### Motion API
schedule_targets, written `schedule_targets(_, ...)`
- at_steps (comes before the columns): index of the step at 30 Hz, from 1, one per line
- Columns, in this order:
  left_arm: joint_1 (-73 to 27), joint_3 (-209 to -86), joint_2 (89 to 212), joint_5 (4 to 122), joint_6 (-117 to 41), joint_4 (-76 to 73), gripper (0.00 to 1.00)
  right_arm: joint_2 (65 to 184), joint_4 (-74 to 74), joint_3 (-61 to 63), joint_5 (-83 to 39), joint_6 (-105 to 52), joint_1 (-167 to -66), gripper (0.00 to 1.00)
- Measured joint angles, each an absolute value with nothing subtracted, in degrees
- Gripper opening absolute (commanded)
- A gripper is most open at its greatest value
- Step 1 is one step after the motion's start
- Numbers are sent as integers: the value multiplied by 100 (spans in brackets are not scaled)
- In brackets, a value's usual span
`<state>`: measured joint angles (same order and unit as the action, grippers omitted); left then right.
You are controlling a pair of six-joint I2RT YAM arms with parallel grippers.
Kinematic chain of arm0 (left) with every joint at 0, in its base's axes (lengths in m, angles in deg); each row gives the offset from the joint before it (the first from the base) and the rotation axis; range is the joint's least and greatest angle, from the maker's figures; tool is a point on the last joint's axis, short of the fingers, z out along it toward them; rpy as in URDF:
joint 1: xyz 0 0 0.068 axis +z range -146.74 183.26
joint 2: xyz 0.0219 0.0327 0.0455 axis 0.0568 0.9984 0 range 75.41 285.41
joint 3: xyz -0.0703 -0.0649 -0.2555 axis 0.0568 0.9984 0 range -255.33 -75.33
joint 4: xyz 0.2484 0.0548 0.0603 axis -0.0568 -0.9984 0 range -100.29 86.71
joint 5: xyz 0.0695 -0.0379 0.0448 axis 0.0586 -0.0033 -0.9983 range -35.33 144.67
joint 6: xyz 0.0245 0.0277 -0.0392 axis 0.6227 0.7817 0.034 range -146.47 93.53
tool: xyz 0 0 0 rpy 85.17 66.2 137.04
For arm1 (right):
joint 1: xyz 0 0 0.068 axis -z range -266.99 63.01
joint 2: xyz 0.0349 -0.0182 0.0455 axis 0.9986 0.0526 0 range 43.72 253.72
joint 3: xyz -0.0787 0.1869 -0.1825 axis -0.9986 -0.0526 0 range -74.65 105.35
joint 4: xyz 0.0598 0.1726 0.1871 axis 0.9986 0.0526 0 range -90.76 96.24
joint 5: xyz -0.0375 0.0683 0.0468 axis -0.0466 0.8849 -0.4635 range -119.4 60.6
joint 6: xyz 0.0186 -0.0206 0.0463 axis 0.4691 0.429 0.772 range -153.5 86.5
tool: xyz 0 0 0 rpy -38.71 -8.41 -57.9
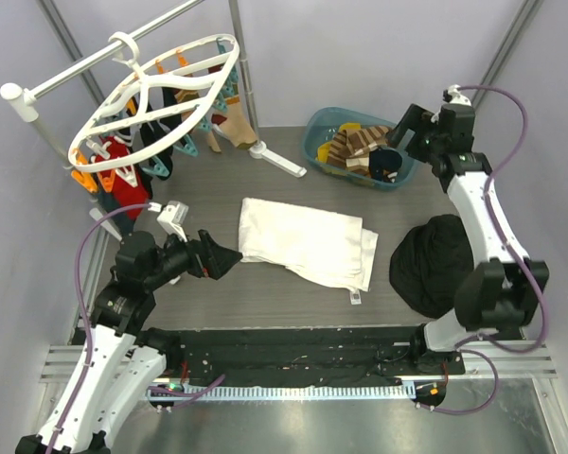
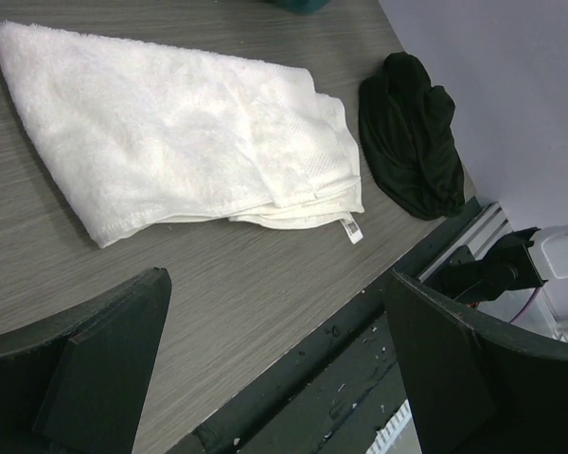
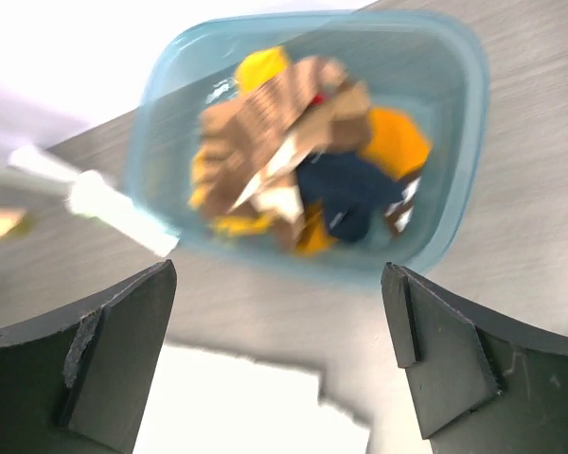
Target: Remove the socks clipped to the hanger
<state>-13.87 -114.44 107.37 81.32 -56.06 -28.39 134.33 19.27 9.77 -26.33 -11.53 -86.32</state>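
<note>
The white oval hanger (image 1: pixel 151 90) hangs from a white pole at the back left, with orange and teal clips. Socks still hang from it: a red one (image 1: pixel 123 184), black ones (image 1: pixel 154 132) and a tan one (image 1: pixel 237 123). Several loose socks (image 1: pixel 360 149) lie in a teal bin (image 1: pixel 317 144), also in the right wrist view (image 3: pixel 293 151). My left gripper (image 1: pixel 229 257) is open and empty, high over the table left of the white cloth. My right gripper (image 1: pixel 404 123) is open and empty, above the bin's right side.
A folded white cloth (image 1: pixel 308 241) lies mid-table, also in the left wrist view (image 2: pixel 180 132). A black garment heap (image 1: pixel 435 260) lies at the right (image 2: pixel 412 132). The white pole stand's foot (image 1: pixel 279 161) sits left of the bin.
</note>
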Motion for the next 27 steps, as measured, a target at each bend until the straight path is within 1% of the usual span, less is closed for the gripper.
schedule_targets(4,-1387,-11444,10711,8132,-5608,-2839,100,12148,2253,181,-2225,-906,-8872,100)
schedule_targets(10,-1387,-11444,10471,8104,-5610,-2837,100,10218,2522,-1071,-1591,-766,-9626,100)
schedule_targets(19,-1387,-11405,9887,7813,-5625,-2832,100,8152,2301,-2288,-904,-611,-9650,100)
schedule_targets(23,-1387,-11383,9745,7717,-5634,-2828,100,7621,2242,-2706,-824,-525,-9650,100)
schedule_targets(27,-1387,-11363,9690,7645,-5634,-2826,100,7547,2233,-2837,-819,-458,-9650,100)
